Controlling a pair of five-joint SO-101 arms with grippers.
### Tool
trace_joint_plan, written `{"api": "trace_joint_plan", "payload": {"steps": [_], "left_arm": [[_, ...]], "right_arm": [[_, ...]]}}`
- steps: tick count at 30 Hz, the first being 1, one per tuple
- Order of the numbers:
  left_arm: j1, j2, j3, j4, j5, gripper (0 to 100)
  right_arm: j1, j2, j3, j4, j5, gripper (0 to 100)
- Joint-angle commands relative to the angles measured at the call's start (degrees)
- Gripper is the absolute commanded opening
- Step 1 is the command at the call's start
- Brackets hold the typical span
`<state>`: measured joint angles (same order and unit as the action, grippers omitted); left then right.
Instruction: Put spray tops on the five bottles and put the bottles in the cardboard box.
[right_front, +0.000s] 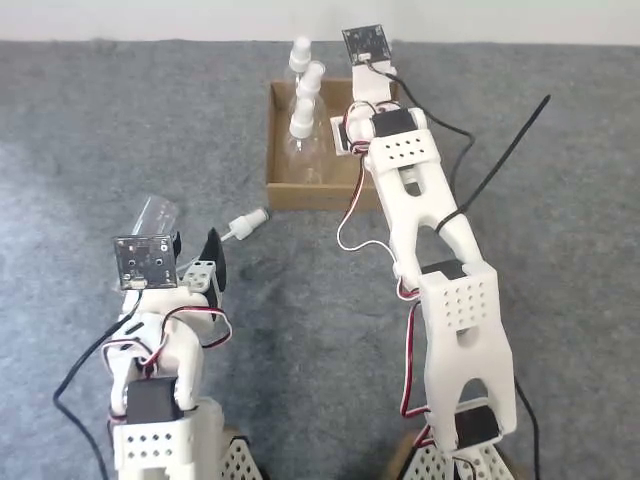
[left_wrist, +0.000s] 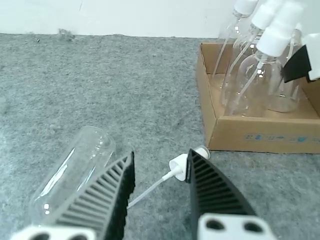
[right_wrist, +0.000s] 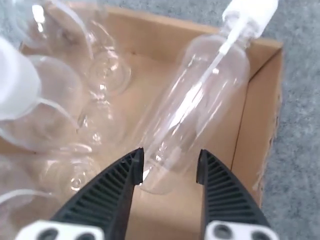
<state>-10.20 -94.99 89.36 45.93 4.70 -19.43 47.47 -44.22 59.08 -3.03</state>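
Note:
A capless clear bottle (left_wrist: 75, 172) lies on the grey mat, just outside one finger of my open left gripper (left_wrist: 161, 155). A loose white spray top (left_wrist: 177, 167) with its thin tube lies between that gripper's fingertips. From above, the spray top (right_front: 245, 225) sits between the lying bottle (right_front: 155, 215) and the cardboard box (right_front: 300, 195). My right gripper (right_wrist: 170, 152) hangs open inside the box. The base of a leaning capped bottle (right_wrist: 200, 95) lies between its fingertips. Three more capped bottles (right_front: 305, 120) stand in the box.
The right arm (right_front: 400, 150) stretches over the box's right side, with cables trailing beside it. The left arm's base (right_front: 160, 430) is at the near left. Grey mat runs to a white wall at the back.

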Motion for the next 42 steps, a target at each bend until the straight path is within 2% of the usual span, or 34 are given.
{"api": "trace_joint_plan", "payload": {"steps": [1,32,42], "left_arm": [[-0.4,-0.7,-3.7,0.3,-0.4,16],[-1.9,-0.7,-3.6,1.3,-0.4,16],[-2.0,-0.7,-3.5,1.5,-0.4,16]], "right_arm": [[-0.1,-5.6,-1.3,1.4,-0.7,14.9],[-0.7,-5.6,-1.1,3.5,-0.8,14.9],[-0.7,-1.4,-1.3,-3.7,-0.7,15.7]]}}
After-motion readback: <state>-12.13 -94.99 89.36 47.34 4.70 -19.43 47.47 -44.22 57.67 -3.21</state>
